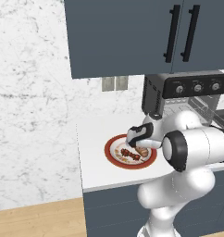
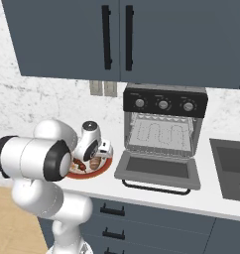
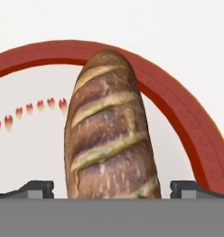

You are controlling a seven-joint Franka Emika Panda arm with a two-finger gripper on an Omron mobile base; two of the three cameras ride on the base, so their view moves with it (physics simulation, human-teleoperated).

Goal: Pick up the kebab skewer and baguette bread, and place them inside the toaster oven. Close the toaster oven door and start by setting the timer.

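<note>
The baguette bread [image 3: 109,134], golden-brown with a scored crust, lies on a red-rimmed white plate [image 3: 178,111]. My gripper [image 3: 113,190] is low over it and open, one fingertip [image 3: 37,189] on each side of the loaf and not pressing it. The kebab skewer [image 1: 129,154], with dark red chunks, lies on the same plate [image 1: 115,159] left of the baguette [image 1: 143,152]. From the right I see the skewer [image 2: 78,166], the loaf [image 2: 95,162] and the gripper [image 2: 95,157]. The toaster oven [image 2: 164,105] stands to the right, its door [image 2: 159,169] dropped flat open.
The oven's wire rack [image 2: 161,134] is bare. A sink [image 2: 231,168] is set into the counter right of the oven. Dark upper cabinets [image 2: 127,39] hang above. The white counter [image 1: 93,152] ends at its left edge near the plate.
</note>
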